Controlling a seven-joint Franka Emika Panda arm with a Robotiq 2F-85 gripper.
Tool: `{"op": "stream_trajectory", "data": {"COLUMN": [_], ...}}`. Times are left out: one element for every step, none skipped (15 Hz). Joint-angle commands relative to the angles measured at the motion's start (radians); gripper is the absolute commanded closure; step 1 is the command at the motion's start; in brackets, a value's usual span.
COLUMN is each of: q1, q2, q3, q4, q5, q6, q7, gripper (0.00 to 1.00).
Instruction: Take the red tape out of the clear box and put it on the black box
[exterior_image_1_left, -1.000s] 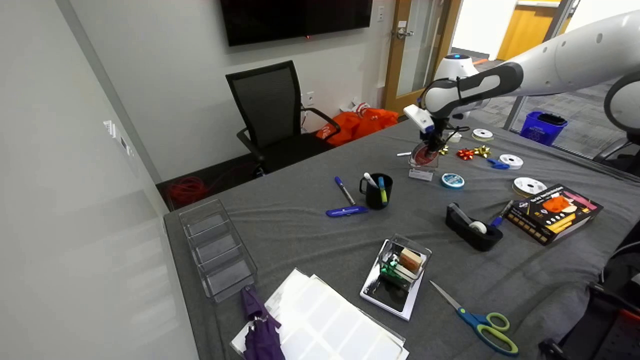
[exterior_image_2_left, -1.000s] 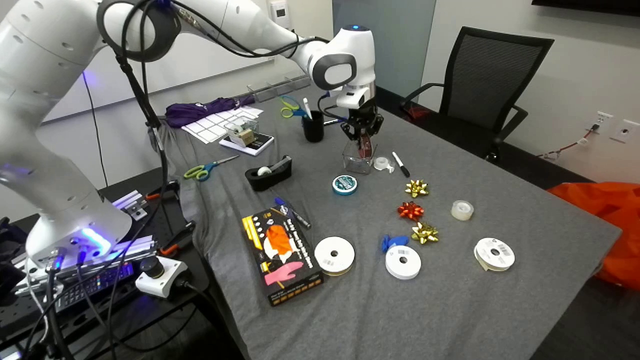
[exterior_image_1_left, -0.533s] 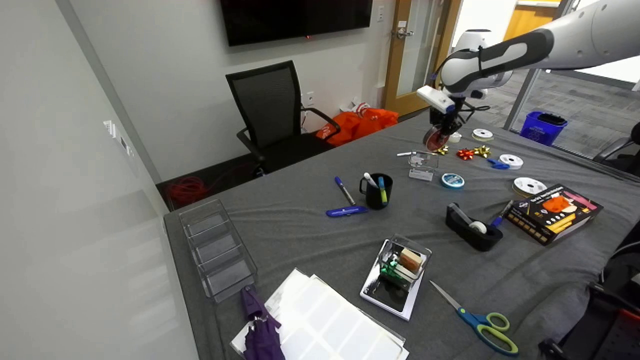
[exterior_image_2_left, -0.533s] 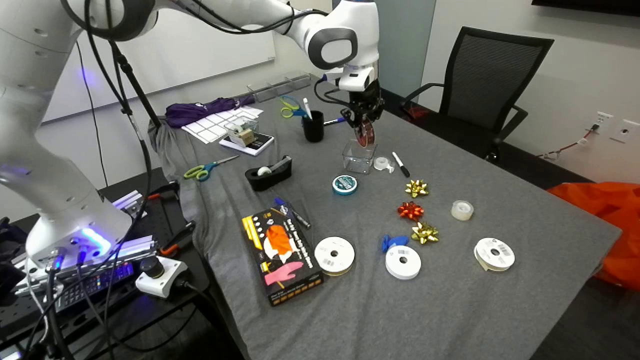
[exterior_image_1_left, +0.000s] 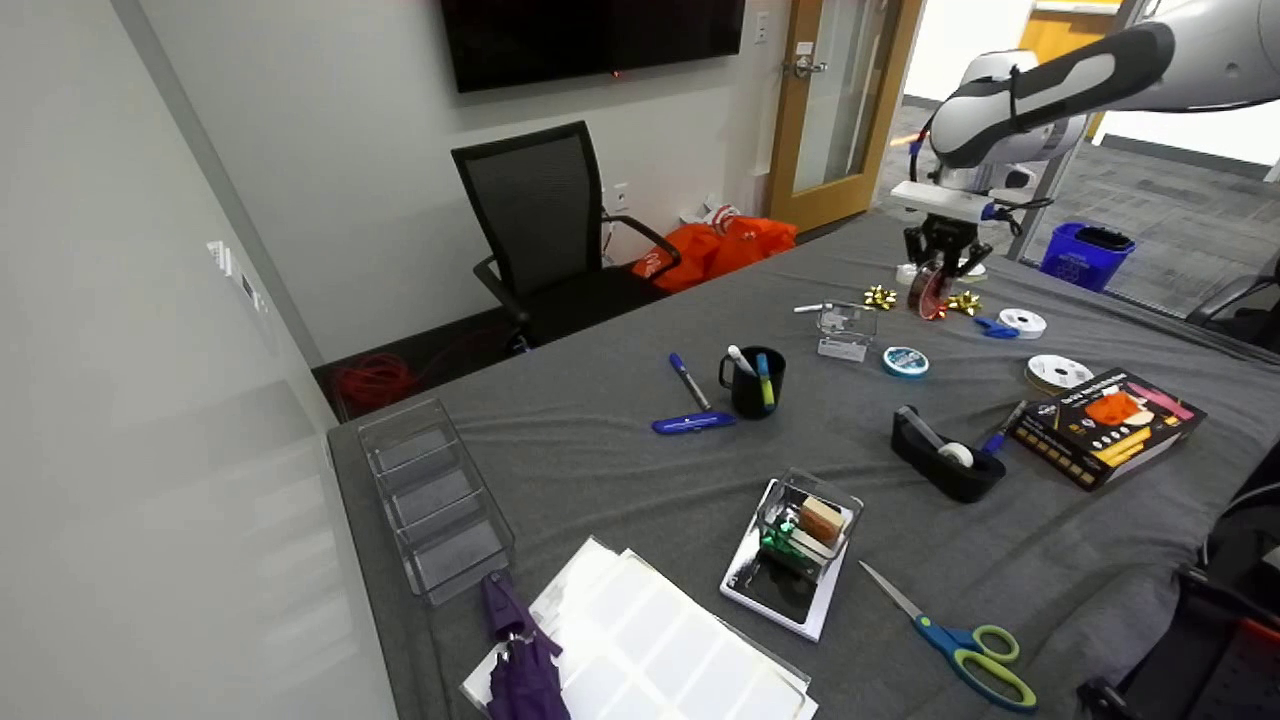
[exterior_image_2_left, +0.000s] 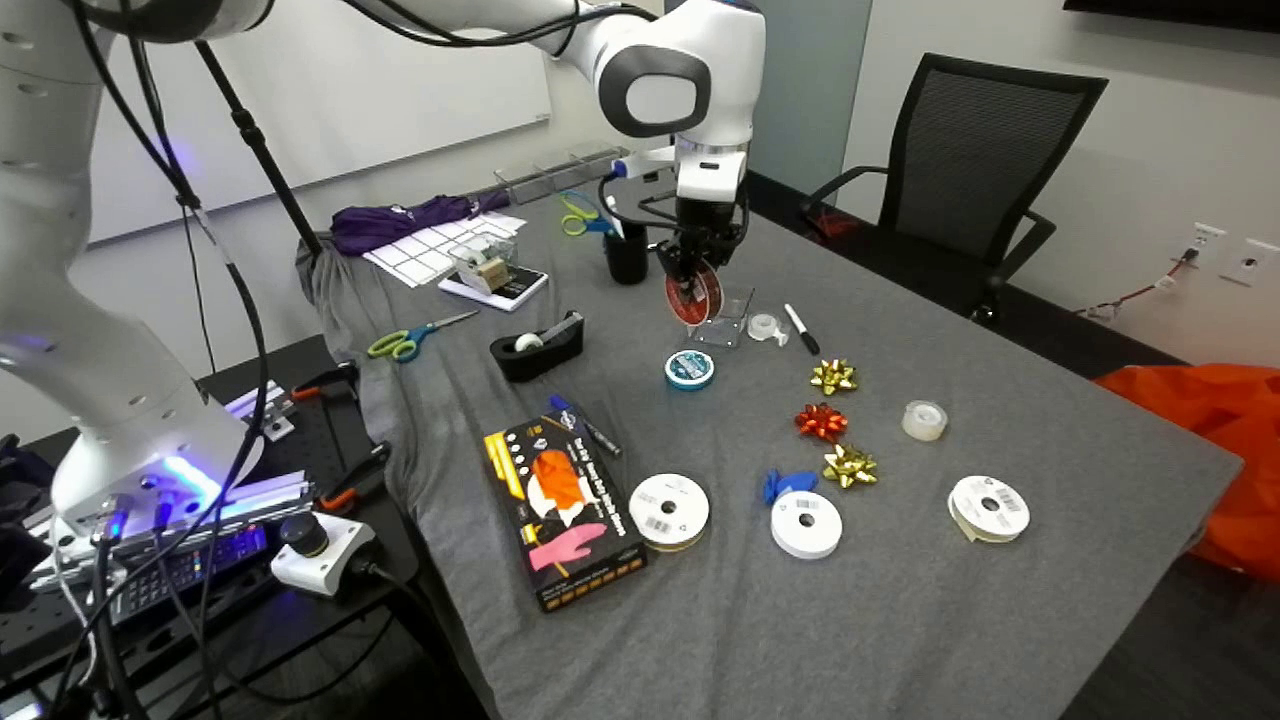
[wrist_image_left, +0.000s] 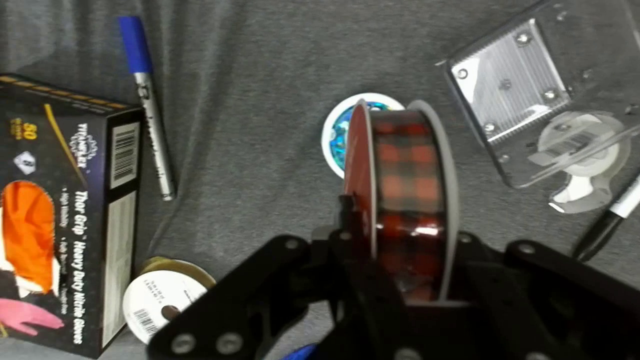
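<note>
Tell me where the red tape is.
In the wrist view, the red tape is held in the gripper, right of center, between the black box at left and the clear box at upper right.

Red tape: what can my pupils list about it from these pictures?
The red tape is a spool wound with a red-and-dark plaid band, probably ribbon, with a glossy patch. Two round flanges enclose it; one outer face is red, the edges look pale grey. Its hub cannot be made out. The pincer grips it from both sides and holds it roughly on edge, above the table. It is outside the clear box, not yet on the black box; nothing else appears to touch it.
</note>
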Motion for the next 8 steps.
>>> {"op": "stream_trajectory", "data": {"q1": [0.025, 0.033, 0.047, 0.058, 0.075, 0.085, 0.099, 0.109], "q2": [-0.054, -0.054, -0.051, -0.049, -0.045, -0.043, -0.04, -0.038], "q3": [-0.039, -0.05, -0.063, -0.072, -0.085, -0.092, -0.101, -0.105], "q4": [-0.06, -0.061, -0.067, -0.072, -0.079, -0.085, -0.098, -0.108], "q5": [-0.063, -0.09, -0.129, -0.166, -0.209, -0.238, -0.268, -0.292], "q6": [-0.125, -0.152, -0.174, -0.194, -0.221, -0.243, -0.265, -0.282], "q7": [-0.056, -0.056, -0.045, -0.04, -0.022, -0.01, 0.014, 0.029], "gripper": [0.93, 0.93, 0.93, 0.93, 0.93, 0.93, 0.93, 0.93]}}
